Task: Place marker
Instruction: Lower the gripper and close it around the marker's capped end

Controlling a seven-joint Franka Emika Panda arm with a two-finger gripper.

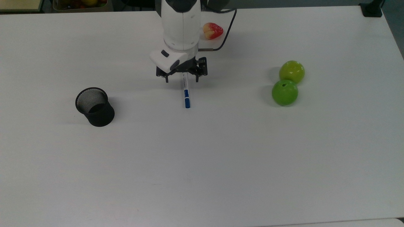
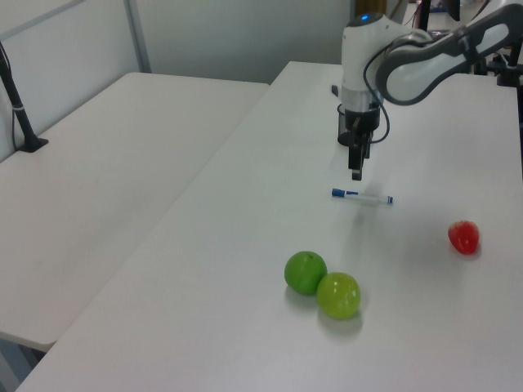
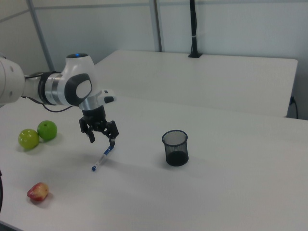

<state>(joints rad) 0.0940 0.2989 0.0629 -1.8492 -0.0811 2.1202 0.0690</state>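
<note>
A white marker with blue cap and blue band (image 1: 186,94) lies flat near the table's middle, also seen in the left view (image 2: 362,196) and the right view (image 3: 101,159). My gripper (image 1: 181,80) hangs open just above the marker's white end, one finger on each side of it, touching nothing. In the right view the gripper (image 3: 102,141) sits a little above the marker. A black mesh cup (image 1: 94,106) stands upright at the top view's left, apart from both; the right view shows the cup (image 3: 175,147) to the marker's right.
Two green apples (image 1: 292,72) (image 1: 285,92) touch each other at the top view's right. A red and yellow fruit (image 1: 213,30) lies near the far edge, beside the arm. The white table (image 1: 202,170) is broad; a second table (image 2: 98,163) adjoins it.
</note>
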